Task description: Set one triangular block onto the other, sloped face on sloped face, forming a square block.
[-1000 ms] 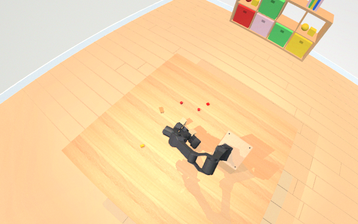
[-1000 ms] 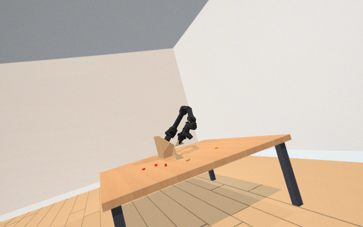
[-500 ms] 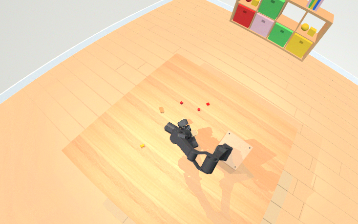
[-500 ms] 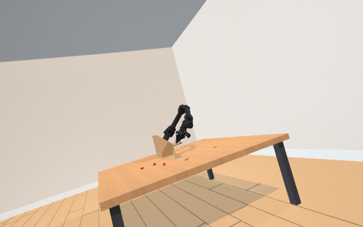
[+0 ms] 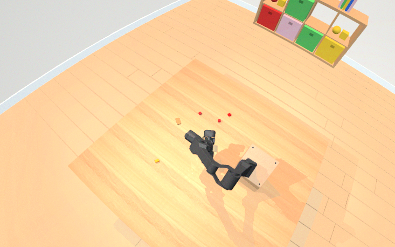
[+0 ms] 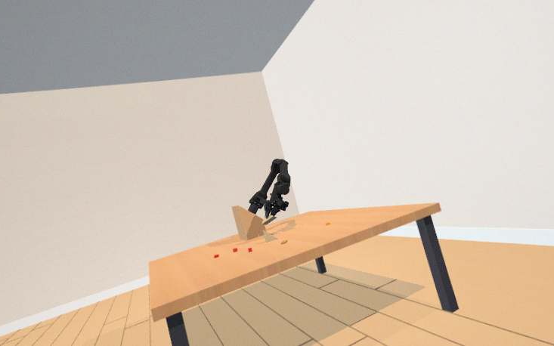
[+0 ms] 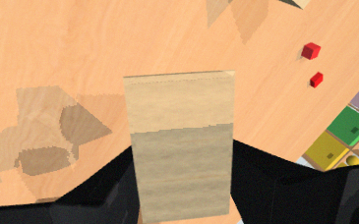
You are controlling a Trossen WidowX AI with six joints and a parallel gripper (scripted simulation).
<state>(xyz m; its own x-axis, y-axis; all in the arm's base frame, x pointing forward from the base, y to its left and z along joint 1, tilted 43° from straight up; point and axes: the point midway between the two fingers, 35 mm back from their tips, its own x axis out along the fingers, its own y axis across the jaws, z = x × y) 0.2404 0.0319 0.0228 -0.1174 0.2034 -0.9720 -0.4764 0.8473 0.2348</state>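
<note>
My gripper [image 5: 213, 146] [image 6: 267, 217] [image 7: 178, 147] is shut on a pale wooden triangular block [image 5: 215, 148] [image 6: 269, 220] [image 7: 182, 105], which is held above the table [image 5: 125, 147] [image 6: 356, 217]. In the wrist view one broad rectangular face of it fills the space between the fingers. The other triangular block [image 6: 269, 236] [image 7: 303, 2] stands on the table in the exterior view, apart from and below the held one. The wrist view shows only a corner of it at the top edge. In the top view the arm hides most or all of it.
Three small red blocks [image 5: 200, 113] [image 5: 219, 120] [image 5: 229, 115] lie beyond the gripper. A flat orange-brown block [image 5: 178, 121] [image 6: 284, 242] and a small yellow block [image 5: 157, 160] [image 6: 327, 223] lie farther off. The arm's pale base [image 5: 264, 162] [image 6: 244, 227] stands near the held block.
</note>
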